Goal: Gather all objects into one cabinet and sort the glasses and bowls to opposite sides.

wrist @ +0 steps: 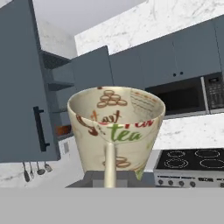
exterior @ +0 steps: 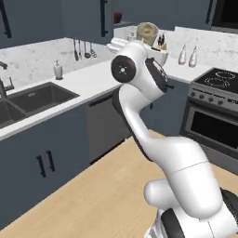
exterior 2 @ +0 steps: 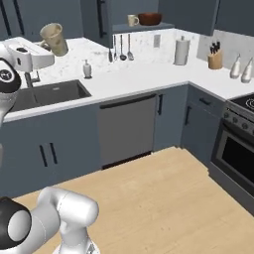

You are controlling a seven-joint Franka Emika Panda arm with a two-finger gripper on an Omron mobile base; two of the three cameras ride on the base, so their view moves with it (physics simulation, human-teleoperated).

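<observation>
The hand (exterior 2: 47, 47) is raised well above the bench (exterior 2: 134, 77) and pinches a cream cup (exterior 2: 54, 38) with a mottled brown pattern, holding it upright near the arm's top joint. In the hand view the same cup (wrist: 116, 131) sits directly ahead, its open mouth up, printed lettering on its wall and its loop handle (wrist: 110, 164) facing the camera; the finger tips show in front of the cup, on either side of its handle. From the left base view the cup (exterior: 147, 32) shows above the white arm, in front of the back wall. The open cabinet hangs on the wall above the corner of the bench, and on its shelf board stand a second cream cup (exterior 2: 132, 20) with a handle and, just beside it to the right, the dark reddish-brown bowl (exterior 2: 150, 19). In the hand view the open cabinet lies to the left, with a reddish object low inside it, too small to tell apart. On the bench below are a white soap dispenser (exterior 2: 87, 69) beside the dark sink (exterior 2: 47, 94), a paper towel roll (exterior 2: 182, 51), a knife block (exterior 2: 215, 58) and two bottles (exterior 2: 240, 69) near the stove (exterior 2: 243, 106). Utensils (exterior 2: 121, 49) hang on the wall under the shelf.
</observation>
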